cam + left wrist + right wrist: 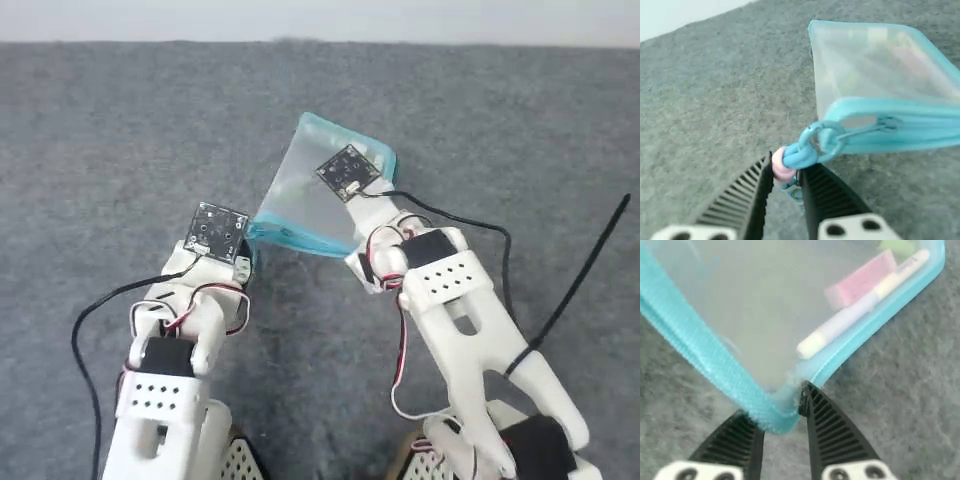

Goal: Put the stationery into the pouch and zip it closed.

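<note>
Grey mat (120, 130). Pouch (305, 195) at mat centre, 12 o'clock of both arms. Left gripper (785, 167) clamped on zip pull (801, 152), pouch's 8 o'clock corner. Right gripper (790, 405) clamped on its 5 o'clock corner. Inside (through the clear wall): pen (865, 302), eraser (860, 280).

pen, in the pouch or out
In. The pen lies behind the clear wall of the pouch, beside a pink eraser.

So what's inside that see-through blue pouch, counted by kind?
Pen: 1
Pink eraser: 1
Green item, cut off at the picture's edge: 1
Another green item, toward the pouch's left side: 1
Total inside the pouch: at least 4
</note>
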